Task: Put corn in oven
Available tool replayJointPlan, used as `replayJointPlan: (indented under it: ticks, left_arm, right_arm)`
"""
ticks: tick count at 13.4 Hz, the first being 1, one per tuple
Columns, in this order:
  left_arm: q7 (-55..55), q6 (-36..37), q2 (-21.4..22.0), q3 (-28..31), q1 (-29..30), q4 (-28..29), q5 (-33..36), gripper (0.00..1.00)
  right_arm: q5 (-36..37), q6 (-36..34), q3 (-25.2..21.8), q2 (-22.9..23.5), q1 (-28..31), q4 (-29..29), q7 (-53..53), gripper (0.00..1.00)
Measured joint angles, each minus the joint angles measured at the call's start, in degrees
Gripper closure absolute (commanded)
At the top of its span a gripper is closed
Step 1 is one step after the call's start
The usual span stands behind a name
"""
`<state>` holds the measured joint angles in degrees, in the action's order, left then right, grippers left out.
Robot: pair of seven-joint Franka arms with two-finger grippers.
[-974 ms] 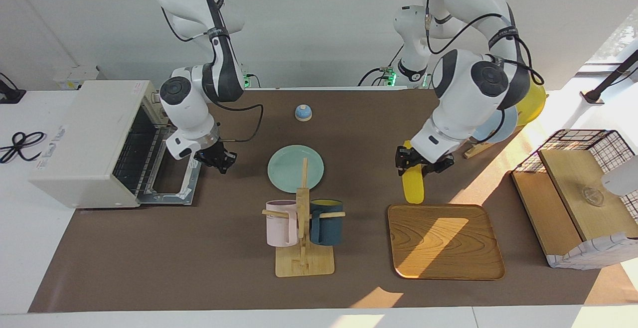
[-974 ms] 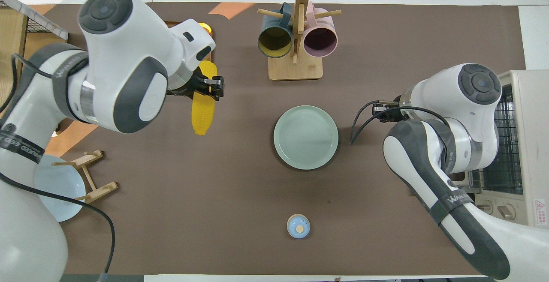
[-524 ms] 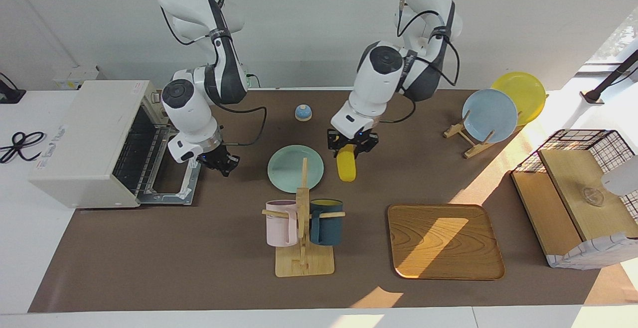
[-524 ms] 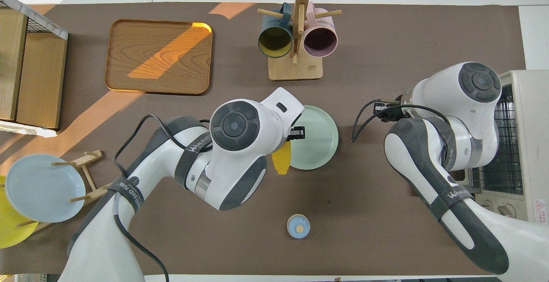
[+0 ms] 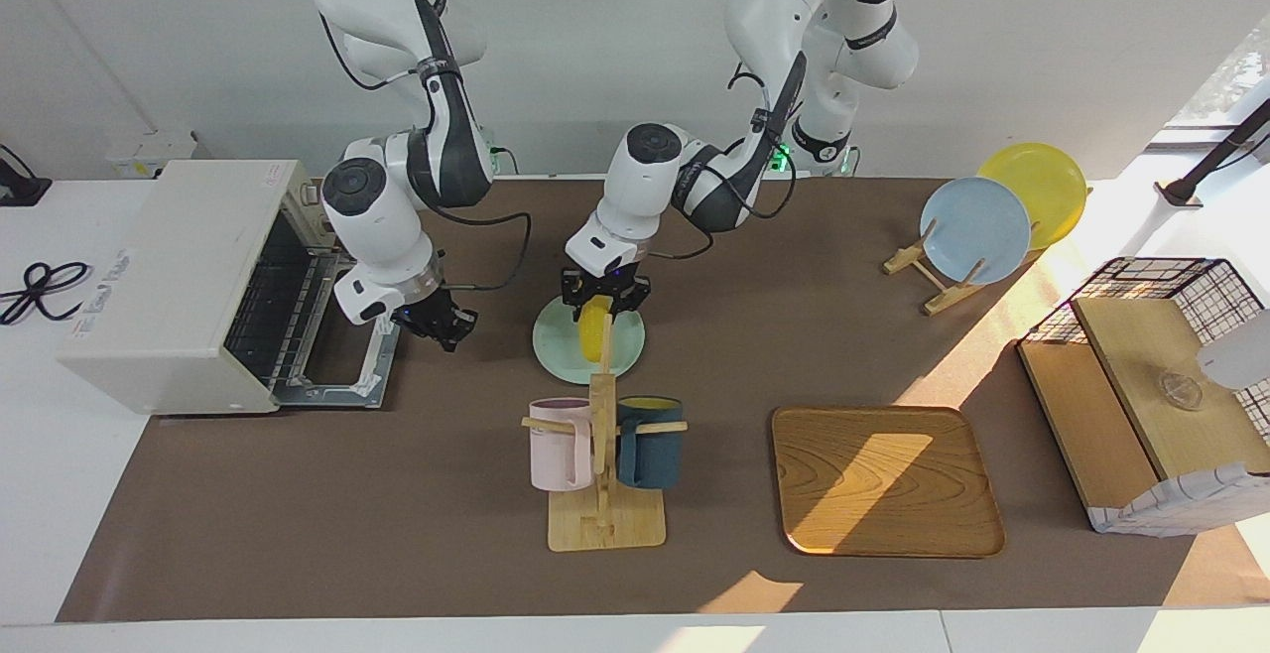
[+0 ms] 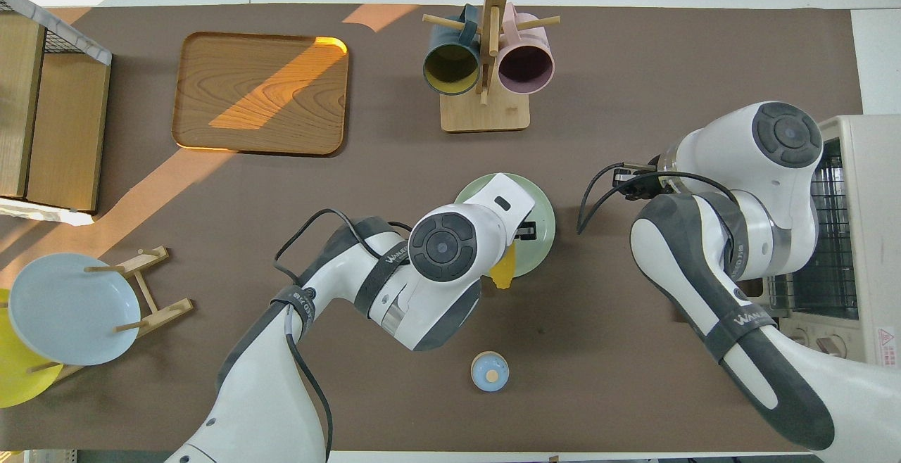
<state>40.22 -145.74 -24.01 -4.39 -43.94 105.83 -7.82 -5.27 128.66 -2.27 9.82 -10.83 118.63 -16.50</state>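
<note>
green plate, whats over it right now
The left claw hangs over the green plate, shut on the corn, which it holds level. The mug rack's post covers part of the corn, so I cannot tell whether it touches the plate.

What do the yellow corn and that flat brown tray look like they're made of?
The corn looks like smooth plastic: uniform bright yellow with a slight sheen, though that is a guess. The tray looks like wood with a glossy finish: grain lines show, and sunlight reflects off it.
</note>
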Motion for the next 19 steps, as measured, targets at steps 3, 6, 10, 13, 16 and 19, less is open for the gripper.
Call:
replayJointPlan:
  ticks: [3, 6, 10, 13, 16, 19]
  left_arm:
    - [0.02, 0.24, 0.0, 0.5, 0.02, -0.47, 0.0, 0.0]
    - [-0.44, 5.36, 1.99, 1.48, 1.46, -1.25, 0.0, 0.0]
    - [-10.23, 22.05, 10.98, 2.09, 12.83, -3.88, 0.0, 0.0]
    - [-20.06, 33.36, 13.84, 2.37, 22.4, -9.13, 0.01, 0.0]
    - [-27.89, 37.31, 14.03, 2.44, 29.27, -11.34, 1.62, 0.0]
    - [-32.47, 42.67, 15.4, 2.43, 33.95, -13.5, 3.69, 0.0]
  right_arm:
    - [0.0, 0.0, 0.0, 0.0, -0.02, 0.0, 0.0, 0.84]
    - [0.0, -0.08, 0.09, 0.01, -0.09, -0.11, 0.0, 0.67]
    - [-0.01, -4.08, 0.7, 0.29, -5.84, -5.82, -1.98, 0.68]
    - [0.0, -4.32, 1.07, 3.39, -13.71, -11.95, -11.48, 0.67]
    - [1.33, -4.2, 1.14, 13.95, -23.27, -23.99, -25.07, 0.63]
    - [2.14, -0.21, 1.03, 20.96, -27.54, -27.09, -28.49, 0.53]
